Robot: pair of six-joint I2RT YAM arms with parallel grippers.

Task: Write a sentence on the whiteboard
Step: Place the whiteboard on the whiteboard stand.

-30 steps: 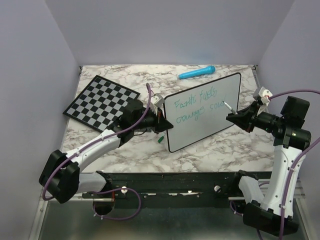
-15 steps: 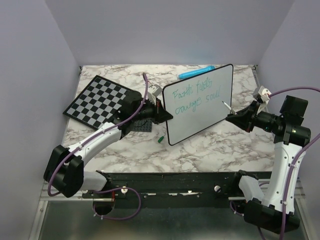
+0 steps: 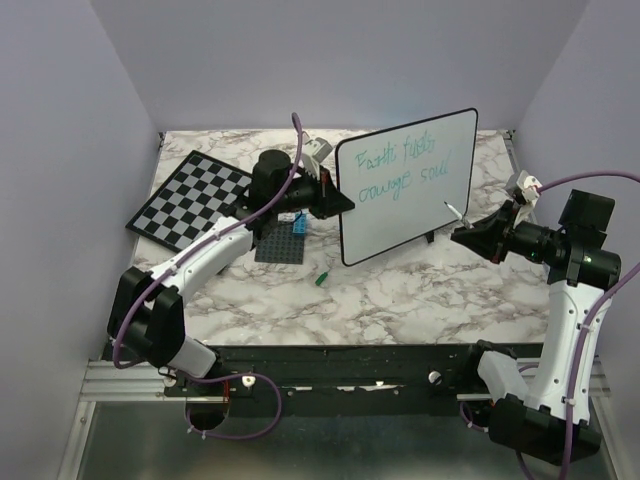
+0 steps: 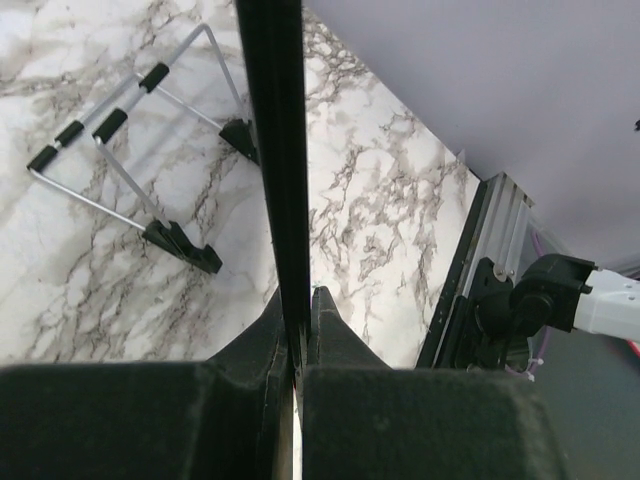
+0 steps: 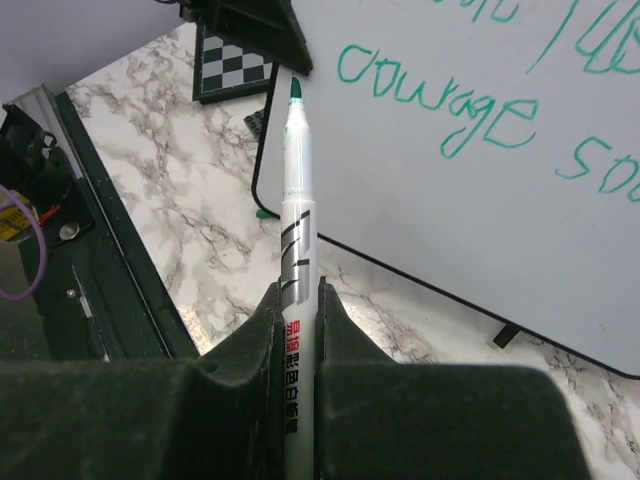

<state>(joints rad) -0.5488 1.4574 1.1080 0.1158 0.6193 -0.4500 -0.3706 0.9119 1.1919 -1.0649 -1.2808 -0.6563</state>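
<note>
Your left gripper (image 3: 330,197) is clamped tight on the left edge of the whiteboard (image 3: 400,225), holding it upright mid-table, sentence (image 3: 402,172) in two lines on it. Your right gripper (image 5: 297,292) pinches a green marker (image 5: 296,190), tip near the board's lower right

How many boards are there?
2: the black-and-white chequered chessboard lies flat at far left; the black-framed white whiteboard stands upright mid-table, its edge in the left pincer. Others may hide behind it.
</note>
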